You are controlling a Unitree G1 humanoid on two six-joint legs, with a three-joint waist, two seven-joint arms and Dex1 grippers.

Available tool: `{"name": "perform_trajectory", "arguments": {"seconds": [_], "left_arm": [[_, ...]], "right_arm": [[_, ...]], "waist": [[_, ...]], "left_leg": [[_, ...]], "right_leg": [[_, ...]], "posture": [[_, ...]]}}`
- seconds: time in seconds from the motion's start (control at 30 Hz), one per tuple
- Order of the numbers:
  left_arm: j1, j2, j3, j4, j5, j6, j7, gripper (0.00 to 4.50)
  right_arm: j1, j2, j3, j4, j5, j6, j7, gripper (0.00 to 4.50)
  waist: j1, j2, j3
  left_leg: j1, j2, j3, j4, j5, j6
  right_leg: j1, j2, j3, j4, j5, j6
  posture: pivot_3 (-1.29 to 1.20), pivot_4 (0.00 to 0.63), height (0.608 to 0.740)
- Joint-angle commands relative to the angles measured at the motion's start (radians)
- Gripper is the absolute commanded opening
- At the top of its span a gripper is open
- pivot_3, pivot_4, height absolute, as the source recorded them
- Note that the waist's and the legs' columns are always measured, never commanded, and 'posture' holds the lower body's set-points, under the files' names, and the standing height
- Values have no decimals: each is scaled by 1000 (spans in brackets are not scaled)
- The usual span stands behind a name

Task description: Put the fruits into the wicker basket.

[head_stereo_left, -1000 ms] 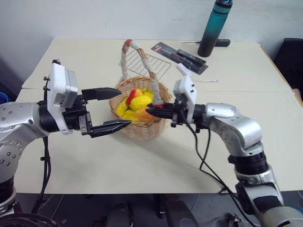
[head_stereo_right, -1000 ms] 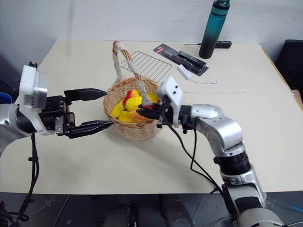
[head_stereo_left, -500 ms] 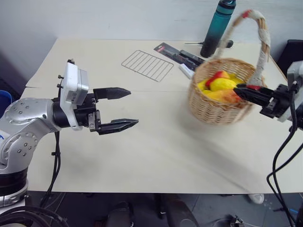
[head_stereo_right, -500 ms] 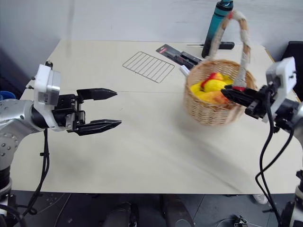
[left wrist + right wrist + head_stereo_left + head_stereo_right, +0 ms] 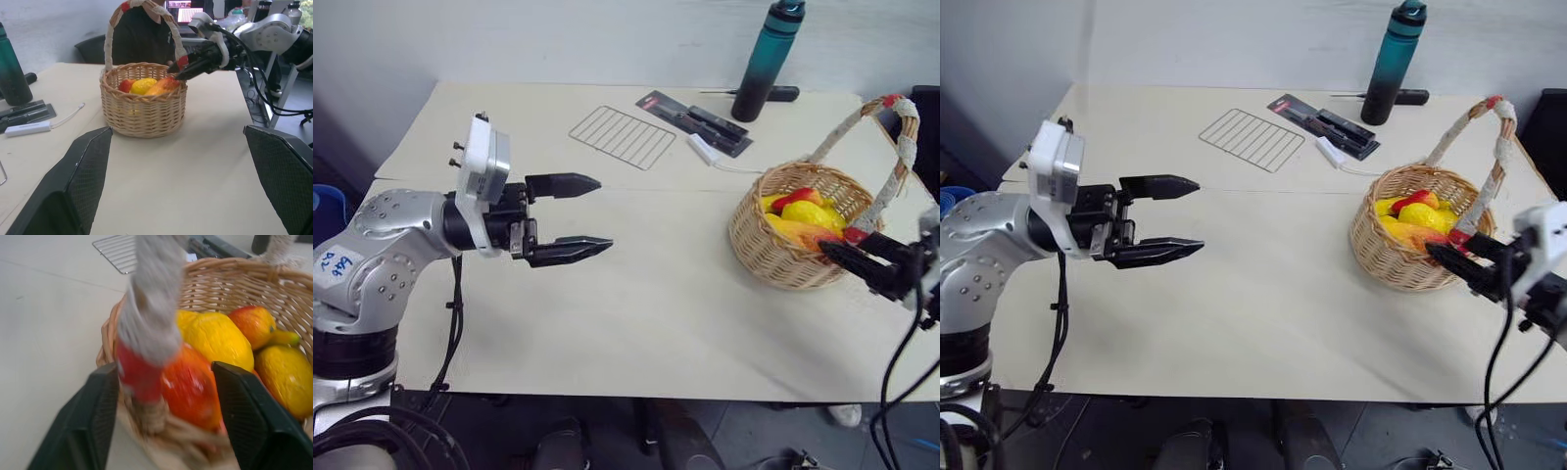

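Note:
The wicker basket (image 5: pixel 791 266) stands on the table's right side, its wrapped handle (image 5: pixel 899 147) arching up. Inside lie the fruits (image 5: pixel 806 210): a red-and-yellow mango (image 5: pixel 191 387), a lemon (image 5: pixel 221 341) and more yellow pieces (image 5: pixel 286 377). My right gripper (image 5: pixel 829 249) is at the basket's near rim, open, its fingers (image 5: pixel 78 431) on either side of the handle's red end (image 5: pixel 139 374) with a gap. My left gripper (image 5: pixel 604 211) hovers open and empty over the table's left half, pointing toward the basket (image 5: pixel 144 111).
At the back of the table are a flat wire rack (image 5: pixel 622 135), a black package (image 5: pixel 695 121), a white adapter with cable (image 5: pixel 705 149), a teal bottle (image 5: pixel 764 61) and a black pen-like object (image 5: pixel 781 94). A person in dark clothes (image 5: pixel 142 41) sits beyond the table's right end.
My right arm has carried the basket from the table's middle to its right side and set it down. Its fingers, shut on the handle's end before, now stand apart. The left gripper stayed open.

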Motion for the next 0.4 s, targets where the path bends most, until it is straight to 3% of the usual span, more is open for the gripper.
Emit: {"name": "perform_trajectory", "arguments": {"seconds": [0.03,0.07,0.23,0.33,0.4], "left_arm": [[-25,8,-1,21,15,-17,-40,4500],[-30,12,-4,31,21,-20,-53,4500],[-83,48,-40,122,95,-75,-170,4500],[-129,45,-47,185,121,-95,-203,4500],[-147,26,-49,203,127,-99,-203,4500]], "right_arm": [[80,-131,-197,-48,40,12,144,4276],[95,-175,-260,-28,52,27,188,4489],[263,-383,-511,162,-42,52,493,4489],[270,-442,-497,245,-98,23,506,4489],[236,-433,-459,218,-55,55,508,4489]], "waist": [[1,1,0],[2,1,0],[-5,-4,1],[-9,-6,2],[-9,-6,2]], "left_leg": [[0,-1,0,0,0,0],[0,-1,0,0,-1,1],[3,-2,0,-1,0,2],[14,1,-3,-4,-1,2],[14,1,-2,-4,-2,3]], "right_leg": [[0,0,0,0,0,1],[0,-1,0,0,0,1],[3,0,0,-2,0,2],[18,3,-2,-12,-3,4],[18,2,-1,-13,-2,5]], "posture": [[0,150,740],[0,150,740],[0,150,740],[0,150,740],[0,150,740]]}}
